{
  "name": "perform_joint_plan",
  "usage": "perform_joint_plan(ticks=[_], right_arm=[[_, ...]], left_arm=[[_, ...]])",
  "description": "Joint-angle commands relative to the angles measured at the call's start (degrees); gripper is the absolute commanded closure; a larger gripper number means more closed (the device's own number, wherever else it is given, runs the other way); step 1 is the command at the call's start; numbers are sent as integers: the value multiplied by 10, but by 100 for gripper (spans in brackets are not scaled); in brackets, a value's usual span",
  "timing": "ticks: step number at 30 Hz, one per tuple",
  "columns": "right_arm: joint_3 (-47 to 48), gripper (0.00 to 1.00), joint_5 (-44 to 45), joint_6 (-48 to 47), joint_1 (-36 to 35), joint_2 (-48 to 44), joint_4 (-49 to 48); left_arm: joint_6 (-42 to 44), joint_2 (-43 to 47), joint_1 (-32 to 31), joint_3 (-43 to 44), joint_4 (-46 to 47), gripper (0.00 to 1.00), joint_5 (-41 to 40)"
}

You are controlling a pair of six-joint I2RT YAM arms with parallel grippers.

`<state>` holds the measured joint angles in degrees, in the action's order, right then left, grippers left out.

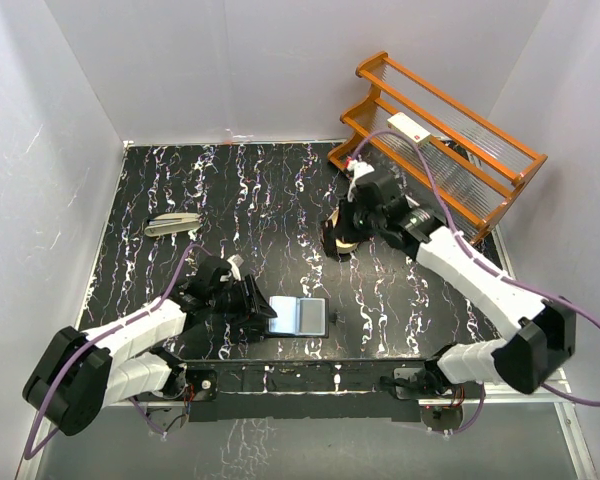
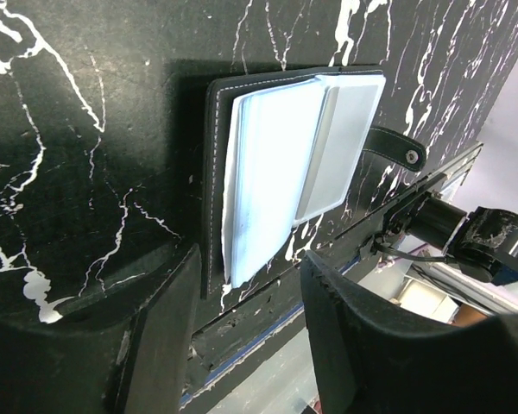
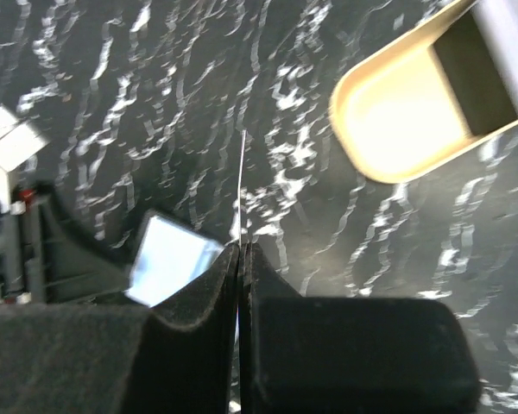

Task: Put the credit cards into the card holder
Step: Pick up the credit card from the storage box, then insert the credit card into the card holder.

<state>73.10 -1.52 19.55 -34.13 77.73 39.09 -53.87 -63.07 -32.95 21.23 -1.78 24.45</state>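
Note:
The card holder lies open near the table's front edge, its pale blue-grey inner faces up. In the left wrist view the card holder shows a black stitched rim and a snap strap. My left gripper is open at the holder's left edge, and the left wrist view shows the left gripper with one finger on each side of the holder's near corner. My right gripper hangs above the cream tray. In the right wrist view the right gripper is shut on a thin credit card, seen edge-on. Other cards show in the tray.
A wooden rack stands at the back right with a white box on top. A grey clip-like object lies at the left. White walls close in the table on three sides.

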Motion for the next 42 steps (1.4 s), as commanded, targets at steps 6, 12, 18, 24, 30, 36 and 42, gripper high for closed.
perform_joint_plan(ticks=[6, 12, 18, 24, 30, 36, 42], right_arm=[[-199, 100, -146, 199, -5, -117, -173], [-287, 100, -186, 253, -12, -119, -249], [-340, 100, -205, 286, -34, -94, -321], [-363, 100, -207, 306, -49, -69, -369], [-397, 100, -190, 321, -53, -64, -393], [-421, 100, -206, 331, -53, -37, -420], [-444, 100, -211, 337, -53, -19, -452]], left_arm=[[-12, 30, 2, -13, -23, 54, -15], [-5, 29, 2, -11, -32, 54, -31], [0, 14, 1, -13, -32, 56, -41], [-2, 0, 2, -18, -18, 58, -41], [-3, -15, 1, -19, -6, 63, -41], [-7, -24, 1, -29, 20, 65, -29], [-16, -37, 1, -42, 47, 74, -16]])
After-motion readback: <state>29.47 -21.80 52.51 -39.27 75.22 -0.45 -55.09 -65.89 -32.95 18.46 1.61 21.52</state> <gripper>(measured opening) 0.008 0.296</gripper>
